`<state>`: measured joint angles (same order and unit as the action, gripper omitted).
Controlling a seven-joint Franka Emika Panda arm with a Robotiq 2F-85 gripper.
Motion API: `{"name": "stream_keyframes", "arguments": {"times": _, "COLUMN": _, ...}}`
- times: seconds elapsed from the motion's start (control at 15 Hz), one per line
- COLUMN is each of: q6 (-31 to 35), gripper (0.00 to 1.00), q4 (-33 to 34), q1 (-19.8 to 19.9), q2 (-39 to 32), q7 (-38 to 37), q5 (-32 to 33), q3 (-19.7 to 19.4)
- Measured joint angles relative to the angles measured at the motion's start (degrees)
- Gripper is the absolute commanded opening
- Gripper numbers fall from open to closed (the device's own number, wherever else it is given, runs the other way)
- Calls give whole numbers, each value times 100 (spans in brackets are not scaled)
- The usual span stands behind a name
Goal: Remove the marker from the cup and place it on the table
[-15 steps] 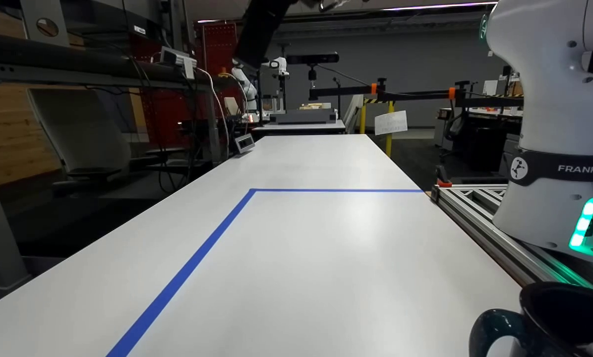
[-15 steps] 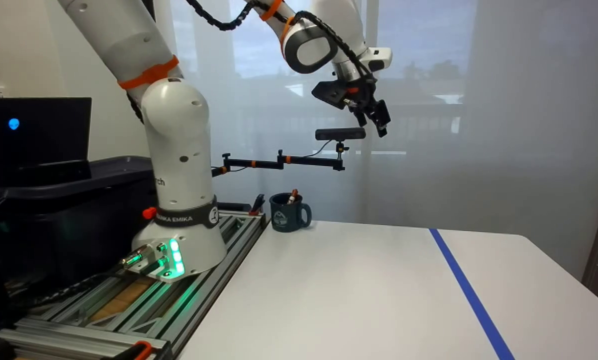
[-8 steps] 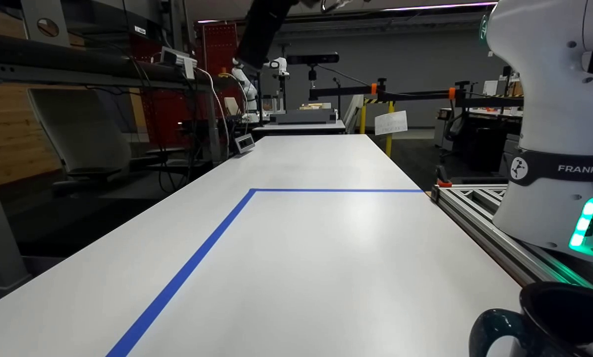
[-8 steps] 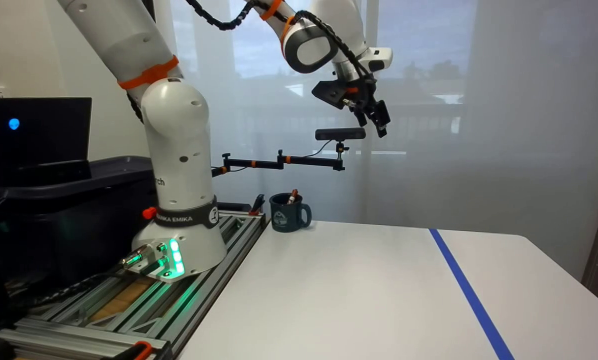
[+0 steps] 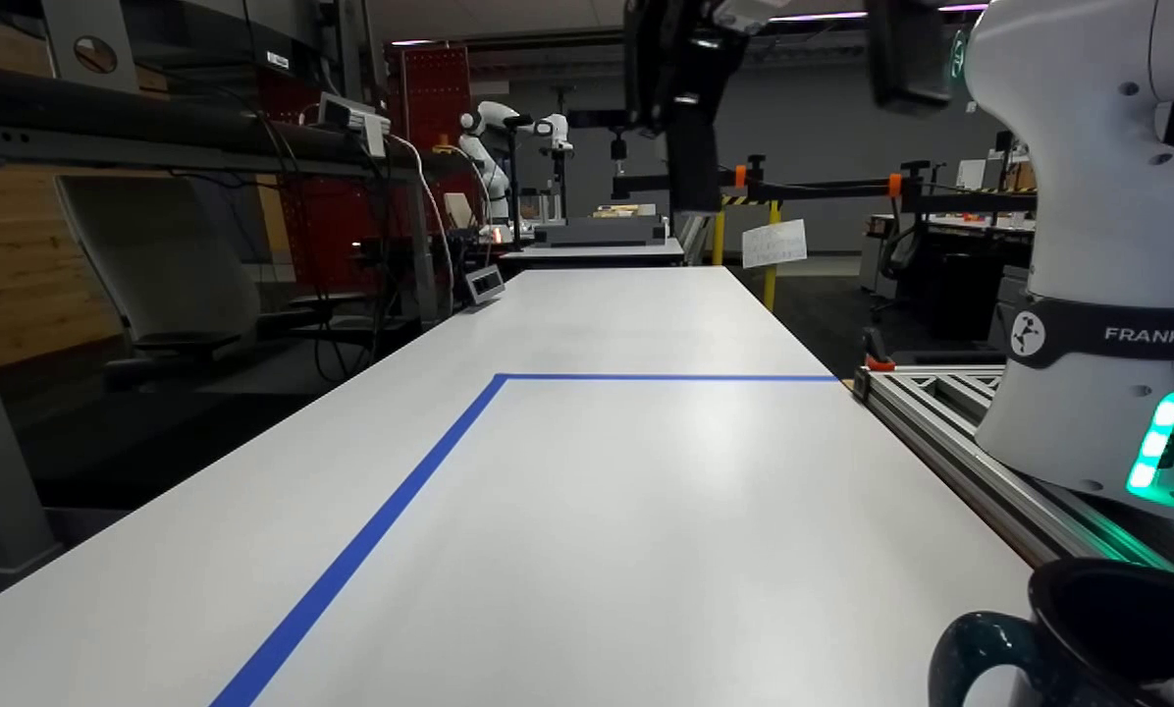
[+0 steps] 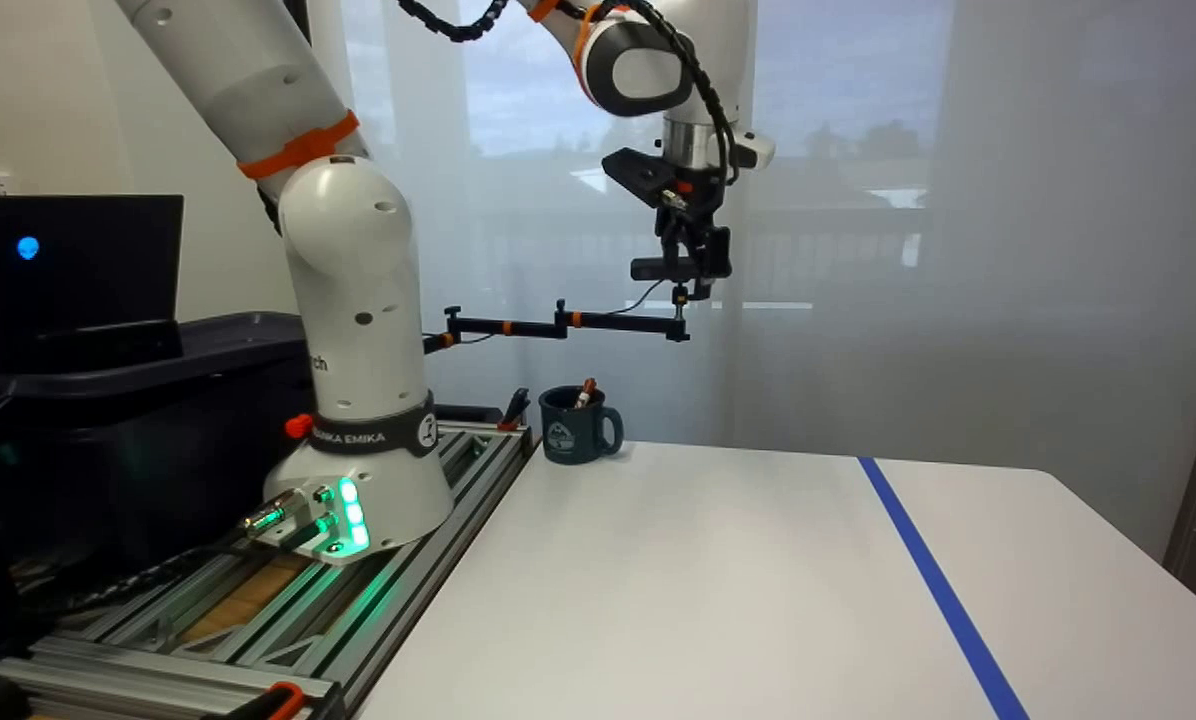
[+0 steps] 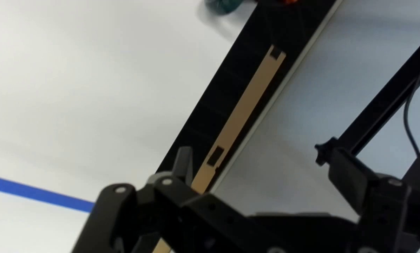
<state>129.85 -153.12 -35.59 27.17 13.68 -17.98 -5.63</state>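
Gripper [image 6: 691, 273] just tipped closer to straight down, upper-middle frame, jaws apart; marker [image 6: 586, 393] still in cup [image 6: 570, 437], probably lining up.

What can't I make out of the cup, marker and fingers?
Cup: cut off by right and bottom edges in an exterior view; blurred and cut off by top edge in the wrist view.
Marker: lower end hidden by the cup in an exterior view.
Fingers: upper ends cut off by top edge in an exterior view.
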Motion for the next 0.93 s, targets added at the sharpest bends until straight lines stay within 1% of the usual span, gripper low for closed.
{"name": "stream_keyframes", "arguments": {"times": 0.07, "q6": -447, "gripper": 100, "q4": 132, "q1": 4, "q2": -9, "q7": -161, "q5": 107, "q3": 26}}
{"name": "stream_keyframes", "arguments": {"times": 0.13, "q6": -887, "gripper": 100, "q4": 284, "q1": 90, "q2": -40, "q7": -288, "q5": 135, "q3": 152}}
{"name": "stream_keyframes", "arguments": {"times": 0.27, "q6": -1547, "gripper": 100, "q4": 600, "q1": 413, "q2": -221, "q7": -531, "q5": 138, "q3": 589}}
{"name": "stream_keyframes", "arguments": {"times": 0.4, "q6": -1922, "gripper": 100, "q4": 926, "q1": 726, "q2": -591, "q7": -795, "q5": 174, "q3": 1045}}
{"name": "stream_keyframes", "arguments": {"times": 0.53, "q6": -1993, "gripper": 100, "q4": 1208, "q1": 974, "q2": -1083, "q7": -1042, "q5": 204, "q3": 1420}}
{"name": "stream_keyframes", "arguments": {"times": 0.67, "q6": -1988, "gripper": 100, "q4": 1449, "q1": 1180, "q2": -1625, "q7": -1341, "q5": 296, "q3": 1697}}
{"name": "stream_keyframes", "arguments": {"times": 0.93, "q6": -1952, "gripper": 100, "q4": 1911, "q1": 1402, "q2": -2668, "q7": -1595, "q5": 383, "q3": 1968}}
